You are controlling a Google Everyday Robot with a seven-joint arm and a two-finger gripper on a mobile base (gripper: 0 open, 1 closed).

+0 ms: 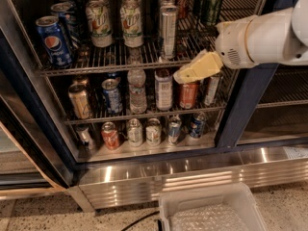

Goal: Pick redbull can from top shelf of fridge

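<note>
Camera view: tool [186, 73] sits at the front of the fridge [244, 107] opening, tip at roughly top shelf [108, 61] rail height. It is just right of and below the redbull can [168, 29], with no contact. Can't tell if the tool is apart or together; nothing visibly held. The white arm [262, 37] comes in from the right. The redbull can stands upright on the top shelf near the front rail, right of two white-and-green cans [131, 23]. A Pepsi can [53, 40] is at the shelf's left front. A red can [187, 95] on the rack below sits under the tool tip. A white bin [211, 208] is on the floor in front.
</note>
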